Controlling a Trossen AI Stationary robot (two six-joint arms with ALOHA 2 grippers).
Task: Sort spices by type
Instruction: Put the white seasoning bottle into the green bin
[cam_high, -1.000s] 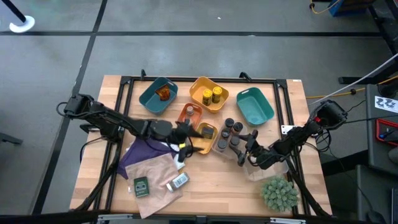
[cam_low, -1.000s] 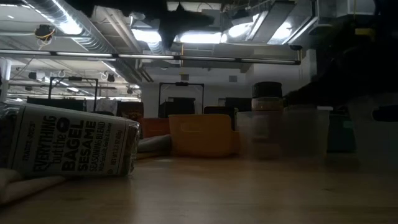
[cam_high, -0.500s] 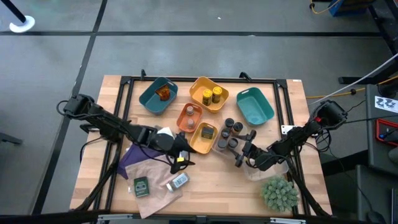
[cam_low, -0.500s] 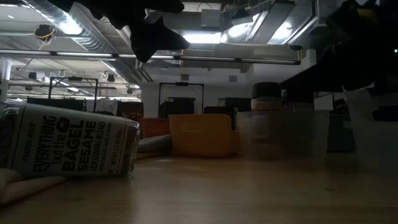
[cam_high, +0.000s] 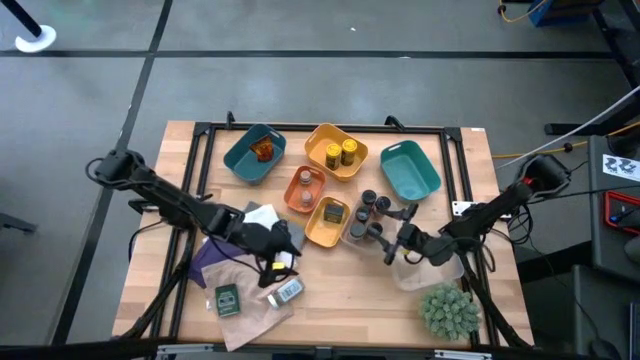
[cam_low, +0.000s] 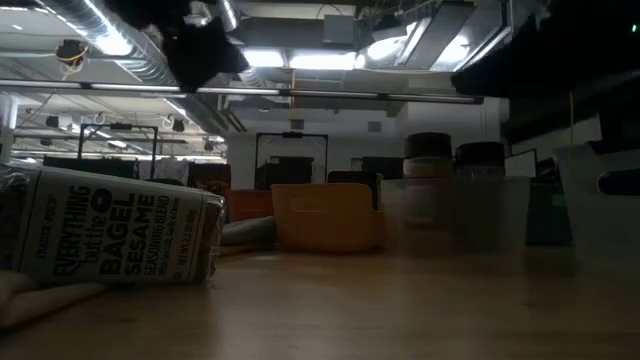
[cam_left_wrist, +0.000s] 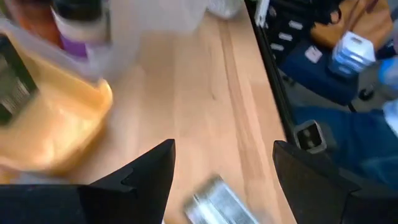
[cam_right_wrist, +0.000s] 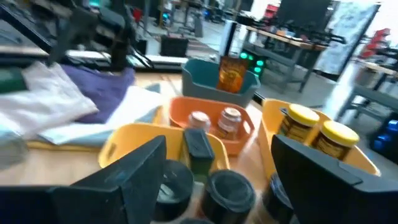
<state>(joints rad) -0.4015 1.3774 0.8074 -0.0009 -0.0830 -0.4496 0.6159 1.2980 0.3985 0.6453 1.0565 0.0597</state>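
The bagel-seasoning jar (cam_high: 288, 291) lies on its side on the bench (cam_high: 340, 290), likely light, rigid and prone to roll, best pinched across its body by the released, empty left gripper (cam_high: 284, 247) hovering just above.

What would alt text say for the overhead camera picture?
Two dark arms reach inward over a wooden table: the left claw is open above a white-labelled jar lying flat, the right claw open beside dark-lidded jars. Behind them sit coloured trays, the big yellow tray holding two yellow jars.
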